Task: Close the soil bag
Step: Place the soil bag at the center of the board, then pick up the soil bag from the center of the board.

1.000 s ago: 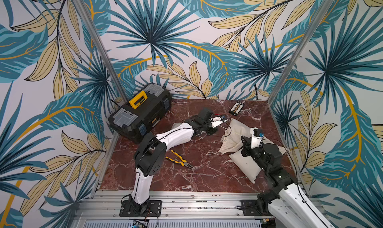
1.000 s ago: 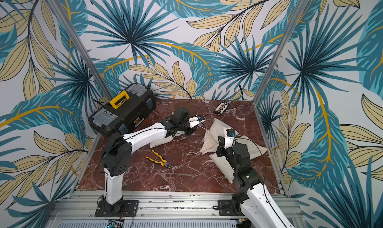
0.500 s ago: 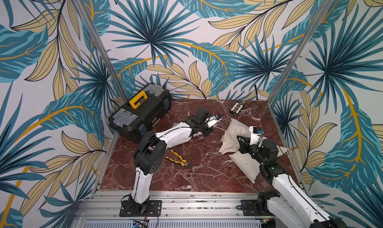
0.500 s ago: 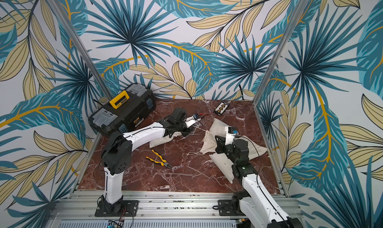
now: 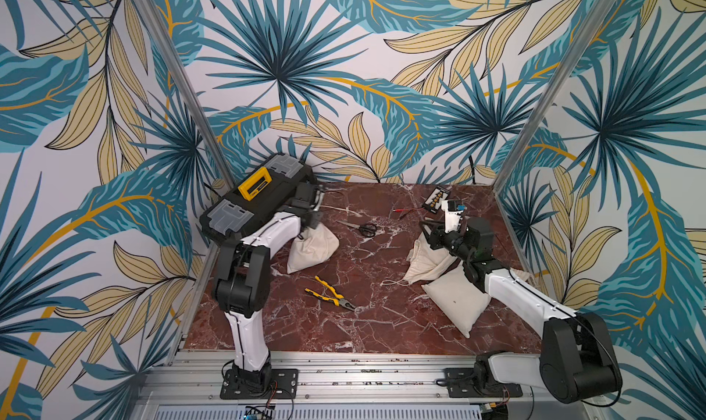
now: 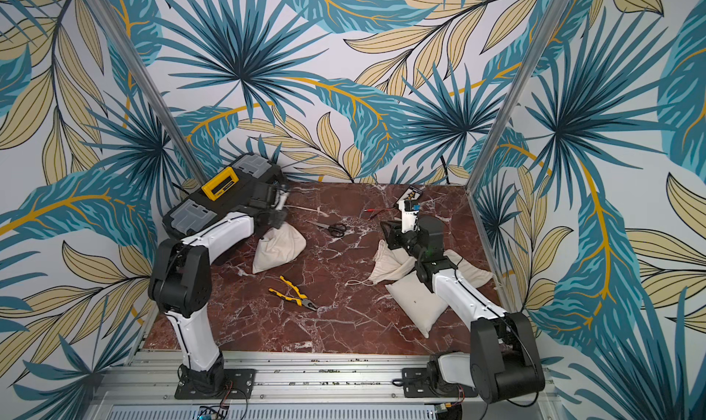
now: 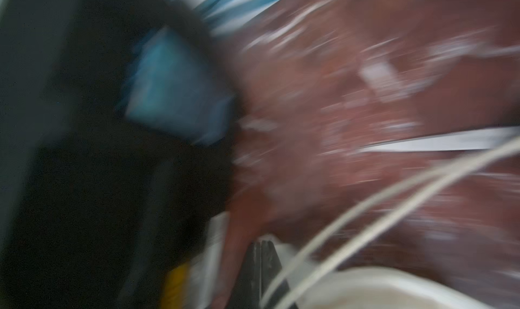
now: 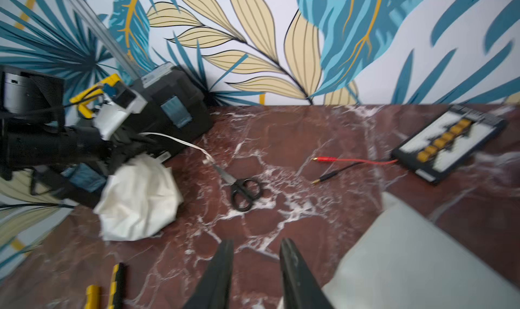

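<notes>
The soil bag (image 5: pixel 313 246) (image 6: pixel 280 248) is a small cream cloth sack, gathered at the top, lying beside the toolbox; the right wrist view shows it crumpled (image 8: pixel 138 198). My left gripper (image 5: pixel 318 200) (image 6: pixel 280 197) hovers just above it against the toolbox, shut (image 7: pixel 261 241). The bag's drawstring (image 7: pixel 394 209) (image 8: pixel 180 143) runs out from its closed jaws towards the scissors. The left wrist view is badly blurred. My right gripper (image 5: pixel 425 227) (image 6: pixel 386 229) stands open above the table (image 8: pixel 256 241), with nothing between its fingers.
A black and yellow toolbox (image 5: pixel 259 204) sits at the back left. Scissors (image 5: pixel 363 229), yellow pliers (image 5: pixel 330 294), red and black test leads (image 5: pixel 405 211) and a black tester (image 5: pixel 437 200) lie on the marble. Two more cream bags (image 5: pixel 424 261) (image 5: pixel 454 299) lie under the right arm.
My left gripper has swept from the table's middle back left to the toolbox, trailing the drawstring. The right gripper has opened and moved towards the back over the right-hand bags.
</notes>
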`<state>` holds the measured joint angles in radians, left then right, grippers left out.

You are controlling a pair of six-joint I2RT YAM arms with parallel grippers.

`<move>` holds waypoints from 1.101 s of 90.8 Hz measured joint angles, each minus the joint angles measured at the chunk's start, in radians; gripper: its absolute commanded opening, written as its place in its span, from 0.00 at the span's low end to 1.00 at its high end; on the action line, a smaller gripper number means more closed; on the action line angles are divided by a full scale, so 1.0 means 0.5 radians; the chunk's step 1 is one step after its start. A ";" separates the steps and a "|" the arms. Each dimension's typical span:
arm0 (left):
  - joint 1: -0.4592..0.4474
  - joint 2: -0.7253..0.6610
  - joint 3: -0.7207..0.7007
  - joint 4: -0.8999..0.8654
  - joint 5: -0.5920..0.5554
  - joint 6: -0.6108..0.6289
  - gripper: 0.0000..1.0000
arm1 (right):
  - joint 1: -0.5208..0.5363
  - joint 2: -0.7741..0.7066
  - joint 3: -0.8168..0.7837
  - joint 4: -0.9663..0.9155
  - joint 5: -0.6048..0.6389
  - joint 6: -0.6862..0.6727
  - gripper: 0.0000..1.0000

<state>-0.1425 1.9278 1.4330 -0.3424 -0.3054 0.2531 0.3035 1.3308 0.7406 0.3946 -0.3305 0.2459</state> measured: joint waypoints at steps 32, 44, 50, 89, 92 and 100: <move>0.020 0.023 -0.079 -0.211 -0.375 -0.065 0.45 | 0.182 -0.045 0.011 -0.501 0.507 -0.094 0.64; -0.101 -0.093 -0.111 -0.188 -0.304 -0.066 0.60 | 0.259 -0.051 0.002 -0.600 0.715 -0.101 0.71; -0.169 -0.163 -0.116 -0.185 -0.256 -0.076 0.64 | 0.294 -0.047 -0.014 -0.603 0.806 -0.095 0.74; -0.443 -0.631 -0.320 -0.143 0.124 -0.214 1.00 | 0.427 0.318 -0.006 -0.541 1.231 -0.073 0.78; -0.451 -0.671 -0.334 -0.142 0.160 -0.220 1.00 | 0.432 0.350 -0.001 -0.515 1.227 -0.072 0.74; -0.475 -0.755 -0.349 -0.125 0.245 -0.243 1.00 | 0.443 0.436 0.017 -0.460 1.193 -0.072 0.45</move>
<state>-0.3798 1.5501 1.2583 -0.4049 -0.1829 0.1318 0.5247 1.5490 0.7490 0.1646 0.2661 0.2100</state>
